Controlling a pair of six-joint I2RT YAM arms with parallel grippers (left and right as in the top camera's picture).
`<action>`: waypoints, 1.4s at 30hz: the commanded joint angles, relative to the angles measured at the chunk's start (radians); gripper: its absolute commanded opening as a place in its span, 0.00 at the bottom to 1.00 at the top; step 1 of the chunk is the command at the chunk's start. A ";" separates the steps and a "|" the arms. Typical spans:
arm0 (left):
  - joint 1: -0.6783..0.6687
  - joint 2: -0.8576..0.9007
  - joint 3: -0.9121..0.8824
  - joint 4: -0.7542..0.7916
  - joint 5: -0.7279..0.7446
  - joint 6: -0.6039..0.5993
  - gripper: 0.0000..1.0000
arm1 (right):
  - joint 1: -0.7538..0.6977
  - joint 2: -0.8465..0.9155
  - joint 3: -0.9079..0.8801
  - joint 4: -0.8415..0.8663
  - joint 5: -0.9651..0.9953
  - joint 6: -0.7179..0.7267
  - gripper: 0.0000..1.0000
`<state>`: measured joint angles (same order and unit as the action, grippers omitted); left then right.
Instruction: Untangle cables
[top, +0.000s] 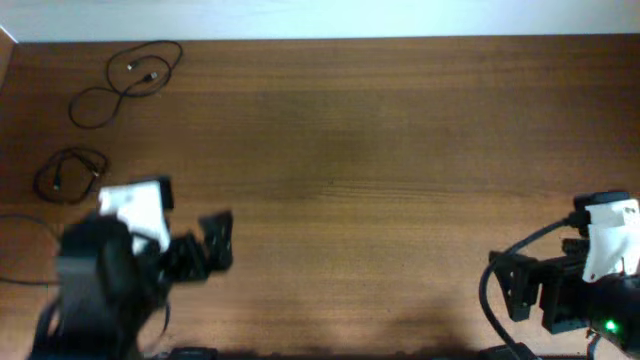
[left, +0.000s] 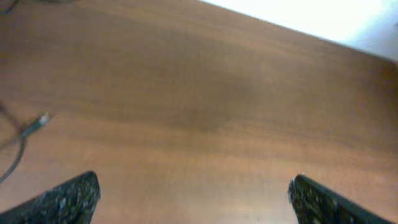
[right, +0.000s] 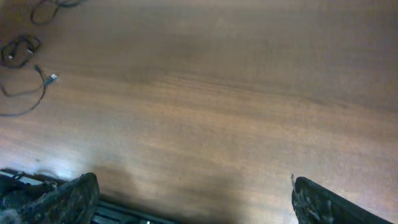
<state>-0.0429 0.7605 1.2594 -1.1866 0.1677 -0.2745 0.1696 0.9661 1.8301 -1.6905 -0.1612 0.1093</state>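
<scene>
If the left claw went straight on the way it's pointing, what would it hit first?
Likely just the bare brown wooden tabletop; nothing lies ahead of the open left claw. The thin black cable with a small plug end sits off to the side, outside that line.

Black arms (top: 100, 265), white wrist housings (top: 135, 205), looping black cable (top: 484, 295), green light (top: 610, 326)

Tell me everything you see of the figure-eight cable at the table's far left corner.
The far cable is a thin black cord, rubbery-looking, lying flat and slack on the wooden table near its far left corner. It curves into two open loops that cross like a figure eight. Two small pale-tipped plug ends rest inside the farther loop. Only the table touches it.
</scene>
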 joint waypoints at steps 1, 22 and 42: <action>0.000 -0.156 0.003 -0.103 -0.035 0.023 0.99 | -0.007 0.002 -0.021 0.003 0.013 0.013 0.98; 0.000 -0.278 0.003 -0.444 -0.037 0.023 0.99 | -0.007 0.001 -0.021 -0.008 0.016 0.012 0.99; 0.000 -0.278 0.003 -0.501 -0.037 0.023 0.99 | -0.170 -0.665 -1.215 1.036 -0.121 -0.390 0.98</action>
<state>-0.0429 0.4850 1.2610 -1.6886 0.1406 -0.2680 0.0071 0.3840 0.7658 -0.7525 -0.2131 -0.2543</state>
